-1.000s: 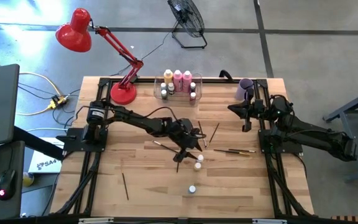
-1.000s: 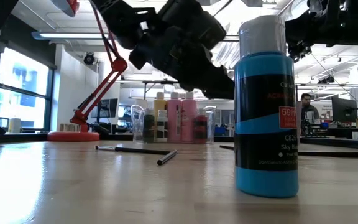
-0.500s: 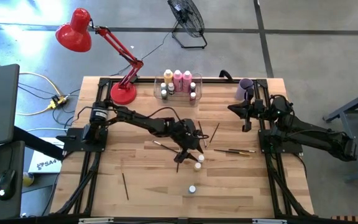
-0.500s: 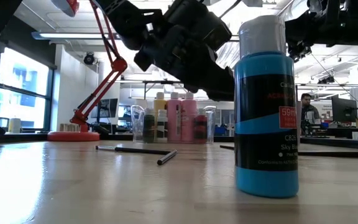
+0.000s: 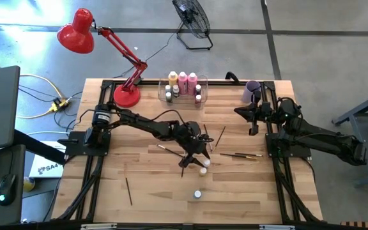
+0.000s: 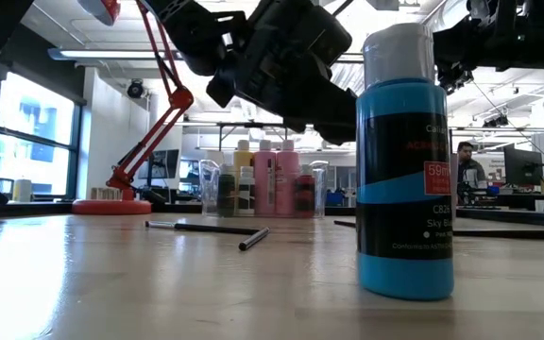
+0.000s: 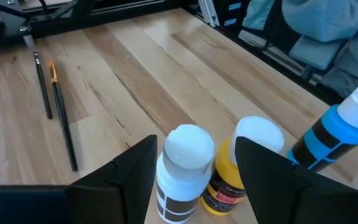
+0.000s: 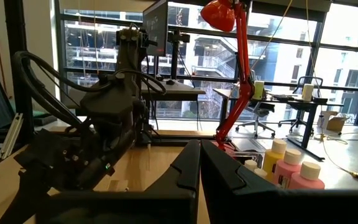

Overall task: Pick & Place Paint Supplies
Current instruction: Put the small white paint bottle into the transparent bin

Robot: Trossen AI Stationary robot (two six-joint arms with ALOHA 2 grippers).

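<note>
Near the table's middle, my left gripper [image 5: 201,157] [image 7: 196,163] is open over two tiny white-capped bottles. One with a white-and-brown label [image 7: 183,171] stands between its fingers, and a yellow one [image 7: 236,180] [image 5: 202,171] stands beside it, partly behind one finger. I cannot see that either finger touches them. A blue bottle [image 7: 331,134] [image 6: 404,170] stands upright nearer the table's front edge. Thin paintbrushes [image 5: 238,154] [image 7: 61,118] lie flat on the wood. My right gripper [image 5: 241,112] [image 8: 199,171] is shut, raised at the right rear.
A clear bin [image 5: 183,89] at the far edge holds taller pink and yellow-orange bottles and small ones. A lilac cup [image 5: 252,91] stands at the far right and a red desk lamp [image 5: 126,96] at the far left. More brushes [image 5: 128,190] [image 5: 219,136] lie scattered.
My left gripper has stayed over the small bottles and turned a little about its wrist; its fingers stay open. The bottles and brushes have not moved.
</note>
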